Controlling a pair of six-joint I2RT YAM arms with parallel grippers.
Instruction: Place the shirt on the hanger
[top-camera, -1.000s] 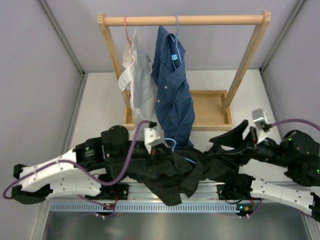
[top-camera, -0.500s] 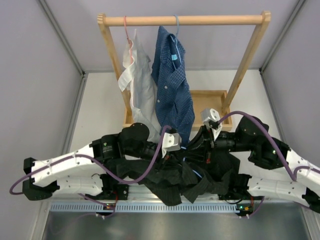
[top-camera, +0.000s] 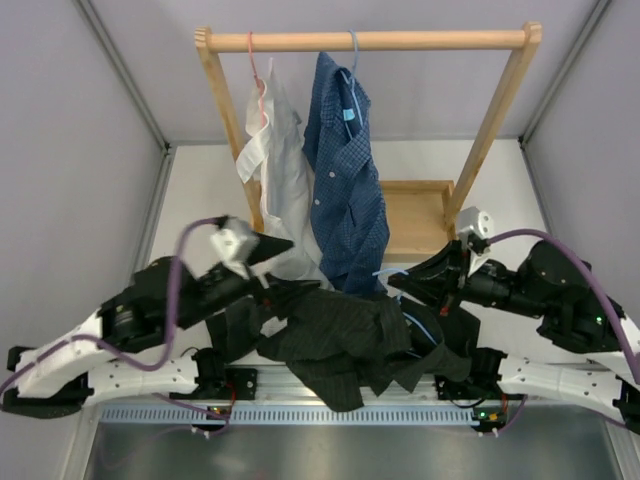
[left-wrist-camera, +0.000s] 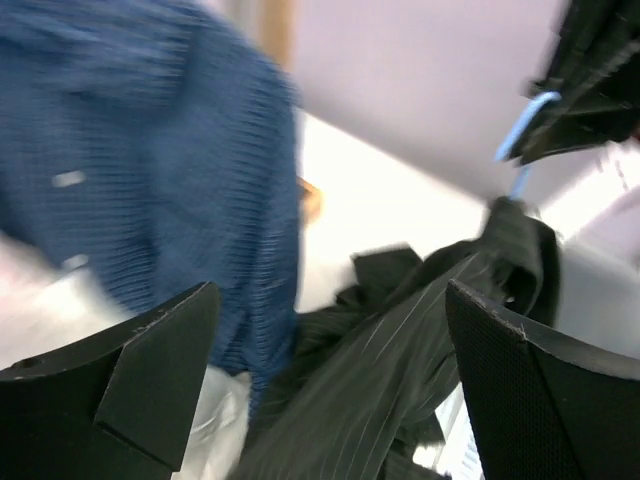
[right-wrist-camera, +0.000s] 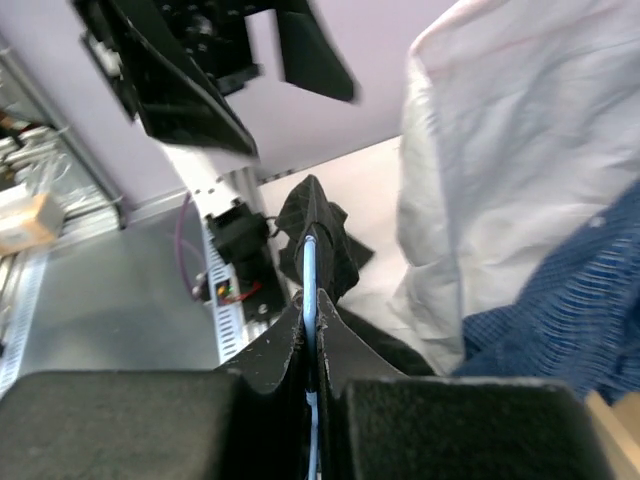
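The black striped shirt (top-camera: 335, 340) lies bunched at the table's near edge between the two arms. The light-blue wire hanger (top-camera: 391, 271) runs into it from the right. My right gripper (top-camera: 398, 287) is shut on the hanger wire. In the right wrist view the wire (right-wrist-camera: 310, 270) rises from between the closed fingers (right-wrist-camera: 312, 312) into a peak of black shirt (right-wrist-camera: 322, 235). My left gripper (top-camera: 276, 266) hangs open above the shirt's left side and holds nothing. Through the left wrist view the shirt (left-wrist-camera: 400, 380) lies below the wide gap (left-wrist-camera: 330, 300), with the hanger (left-wrist-camera: 525, 125) at the upper right.
A wooden rack (top-camera: 370, 41) stands at the back. A white shirt (top-camera: 280, 170) and a blue checked shirt (top-camera: 345, 170) hang from it, reaching down close to the black shirt. The rack's wooden tray base (top-camera: 420, 215) sits behind my right arm. A metal rail (top-camera: 300, 410) edges the table.
My left gripper has let go of the hanger, opened wide and pulled back up and to the left. My right gripper, shut on the hanger wire, has shifted slightly right.
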